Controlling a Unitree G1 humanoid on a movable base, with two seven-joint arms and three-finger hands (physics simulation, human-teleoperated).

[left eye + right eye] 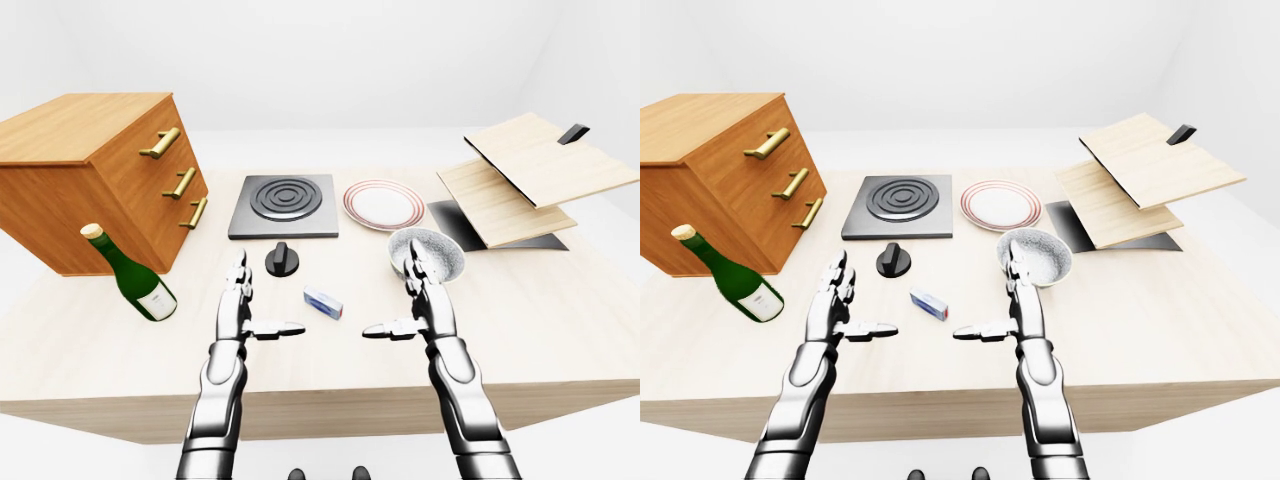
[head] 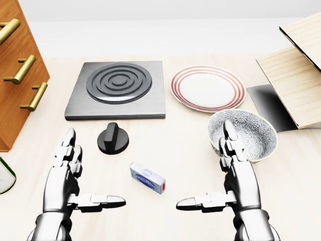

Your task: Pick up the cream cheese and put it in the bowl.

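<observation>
The cream cheese (image 2: 147, 177), a small white and blue box with a red end, lies flat on the light wooden table between my two hands. The patterned grey bowl (image 2: 256, 131) stands upright at the right, just beyond my right hand. My left hand (image 2: 80, 181) hovers open to the left of the box, fingers straight and thumb pointing inward. My right hand (image 2: 220, 175) is open too, right of the box, its fingertips overlapping the bowl's near rim in the head view. Neither hand touches the box.
A black knob (image 2: 113, 138) sits just above the box, with a dark stove plate (image 2: 118, 89) beyond it. A red-rimmed plate (image 2: 207, 87) lies above the bowl. A wooden drawer cabinet (image 1: 100, 175) and a green bottle (image 1: 130, 275) are at the left, stacked wooden boards (image 1: 520, 180) at the right.
</observation>
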